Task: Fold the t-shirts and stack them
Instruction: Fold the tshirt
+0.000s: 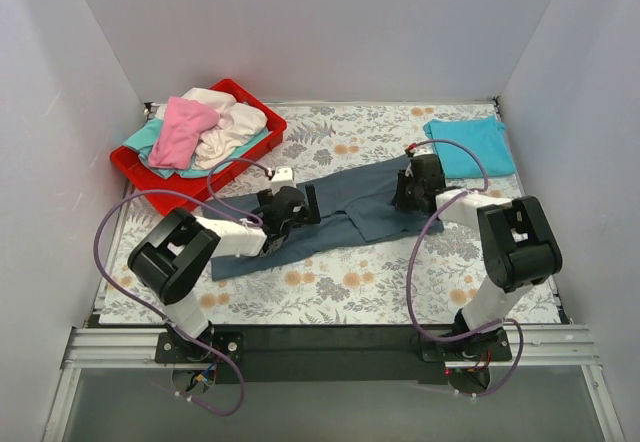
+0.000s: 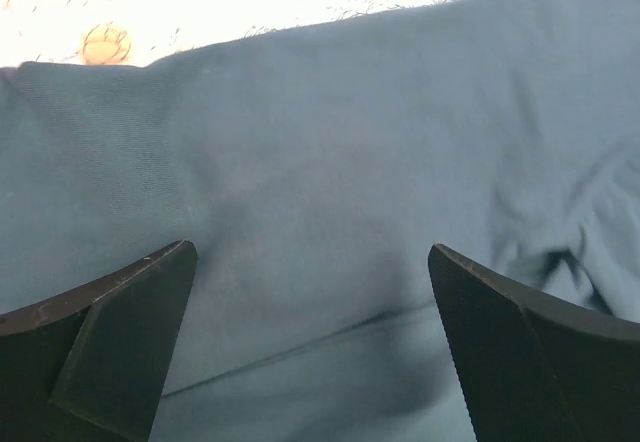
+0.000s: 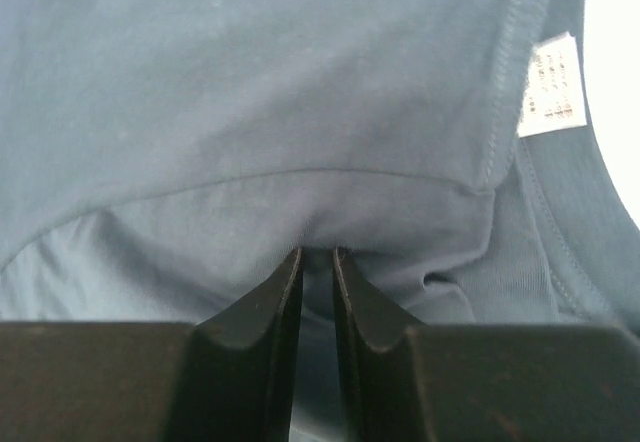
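Top external: we see shirt (image 1: pixel 350 204) lying 8-to-2 o'clock; right gripper (image 3: pixel 317 254) is letting go of its 2 o'clock end, left gripper (image 2: pixel 310 250) spread wide (mid-cloth).

My left arm (image 1: pixel 230 234) stretches far and rightward, left jaws spread wide. My right arm (image 1: pixel 462 207) stretches far and leftward, right jaws letting go of the grey-blue t-shirt (image 3: pixel 300 82).

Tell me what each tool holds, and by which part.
Right tool is letting go of the grey-blue t-shirt at a fold of cloth near its white label. Left tool is open over the same shirt, holding nothing.
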